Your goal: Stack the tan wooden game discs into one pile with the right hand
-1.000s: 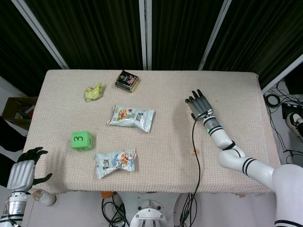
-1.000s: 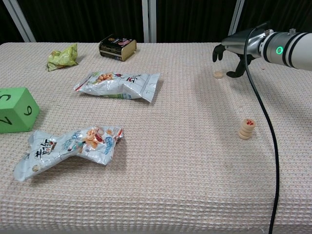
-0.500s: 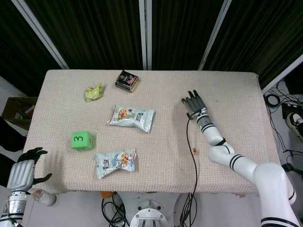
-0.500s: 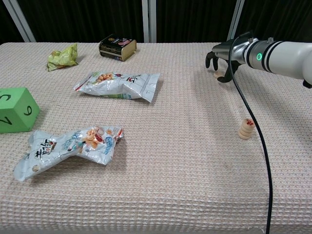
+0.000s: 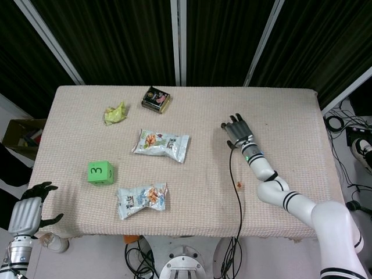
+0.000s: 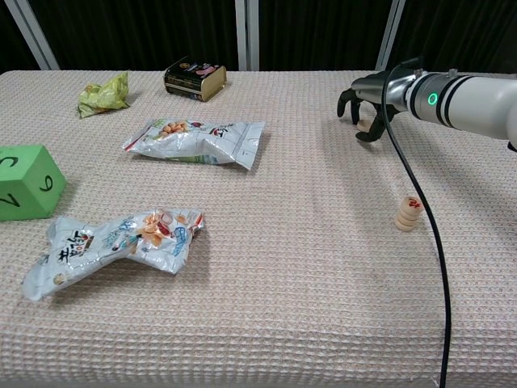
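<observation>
A short pile of tan wooden discs [image 6: 408, 213] with a red mark on top stands on the right part of the cloth-covered table [image 6: 283, 307]; in the head view the pile [image 5: 239, 185] is a small speck. My right hand [image 6: 362, 103] hangs palm down further back, fingers curved over a single loose tan disc [image 6: 363, 123] that lies on the cloth between thumb and fingers. I see no grip on it. In the head view the right hand [image 5: 237, 131] hides that disc. My left hand [image 5: 26, 212] hangs off the table's near left corner, fingers apart and holding nothing.
A green numbered cube [image 6: 28, 182] sits at the left. Two snack bags [image 6: 194, 139] [image 6: 113, 246] lie left of centre. A dark tin [image 6: 194, 78] and a crumpled yellow-green wrapper [image 6: 103, 93] are at the back. A black cable [image 6: 428, 234] trails from the right wrist past the pile.
My right hand has shifted left and come down over the loose disc, which now shows only partly between its fingers. The pile and the left hand have not moved.
</observation>
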You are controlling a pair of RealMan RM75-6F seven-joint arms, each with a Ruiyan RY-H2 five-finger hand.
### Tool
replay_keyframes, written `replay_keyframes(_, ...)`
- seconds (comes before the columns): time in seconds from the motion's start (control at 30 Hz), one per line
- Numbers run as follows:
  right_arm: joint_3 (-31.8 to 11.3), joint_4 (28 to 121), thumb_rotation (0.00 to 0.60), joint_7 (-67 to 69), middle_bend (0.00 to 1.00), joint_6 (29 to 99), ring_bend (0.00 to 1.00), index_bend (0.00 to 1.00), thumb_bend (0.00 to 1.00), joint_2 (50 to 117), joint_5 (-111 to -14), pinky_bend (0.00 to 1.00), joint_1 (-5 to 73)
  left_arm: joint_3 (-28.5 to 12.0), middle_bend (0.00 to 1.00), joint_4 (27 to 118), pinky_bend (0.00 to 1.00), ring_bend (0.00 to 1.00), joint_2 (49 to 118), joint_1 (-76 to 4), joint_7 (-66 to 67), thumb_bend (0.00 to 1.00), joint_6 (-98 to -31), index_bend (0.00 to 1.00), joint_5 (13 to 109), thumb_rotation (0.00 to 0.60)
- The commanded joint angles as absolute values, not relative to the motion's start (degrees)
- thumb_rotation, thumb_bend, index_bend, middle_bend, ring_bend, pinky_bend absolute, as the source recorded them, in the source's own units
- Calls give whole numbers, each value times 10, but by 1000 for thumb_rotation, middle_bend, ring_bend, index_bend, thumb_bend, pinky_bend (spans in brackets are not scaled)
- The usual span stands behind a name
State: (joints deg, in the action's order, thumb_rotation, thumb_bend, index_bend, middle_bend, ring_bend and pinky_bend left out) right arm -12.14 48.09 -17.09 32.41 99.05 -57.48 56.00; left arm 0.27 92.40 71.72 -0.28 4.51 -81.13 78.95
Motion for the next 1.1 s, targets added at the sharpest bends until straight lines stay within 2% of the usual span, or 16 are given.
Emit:
replay_keyframes(0.03, -117, 511, 600, -153, 405, 339, 76, 254, 361, 968, -591, 0, 544, 2, 158, 923, 184, 132, 718, -3, 44, 127, -810, 277, 789, 600)
replay_keyframes(0.33, -95, 615, 600, -145, 415, 383, 84, 254, 362, 896, -612, 0, 498, 3, 158, 919, 184, 132, 721, -3, 41, 126, -811, 277, 794, 600)
replay_keyframes(0.63, -77, 673, 600, -162, 406, 413, 84, 254, 362, 858, -619, 0, 473, 3, 158, 919, 184, 132, 722, -5, 41, 126, -813, 277, 799, 600)
replay_keyframes(0.83, -75, 678, 600, -166, 376, 426, 83, 254, 362, 855, -627, 0, 469, 4, 158, 919, 184, 132, 722, -4, 42, 126, -813, 277, 800, 600)
replay_keyframes(1.1, -83, 647, 600, -161, 350, 418, 76, 255, 362, 883, -624, 0, 480, 4, 158, 921, 184, 131, 722, -2, 43, 126, -817, 277, 801, 600)
